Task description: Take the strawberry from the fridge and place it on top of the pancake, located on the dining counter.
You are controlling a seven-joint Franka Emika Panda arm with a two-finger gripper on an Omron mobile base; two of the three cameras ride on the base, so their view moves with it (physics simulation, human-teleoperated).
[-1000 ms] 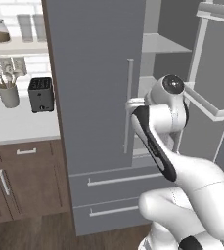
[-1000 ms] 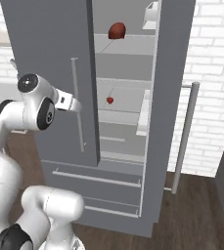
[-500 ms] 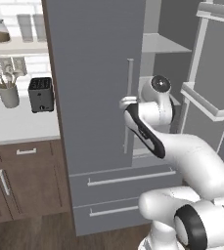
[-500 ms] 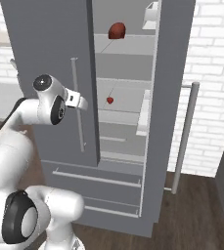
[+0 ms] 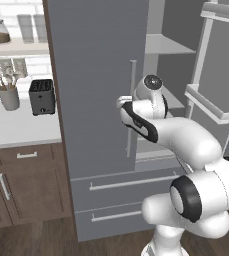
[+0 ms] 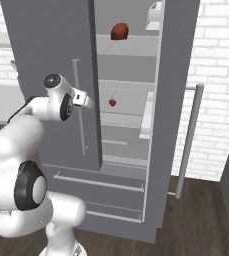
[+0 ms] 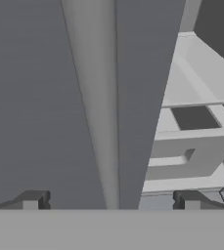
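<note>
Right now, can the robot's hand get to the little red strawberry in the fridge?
Probably not straight away. The open gripper faces the closed left door's handle, while the strawberry sits on a shelf behind the open right door's gap, so it must swing around.

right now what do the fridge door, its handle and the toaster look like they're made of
Fridge door: flat matte grey, likely painted metal or plastic; it shows no reflections. Handle: a paler grey round bar with soft shading, probably brushed metal. Toaster: dark, nearly black casing with faint highlights, metal or plastic; the render leaves it open.
</note>
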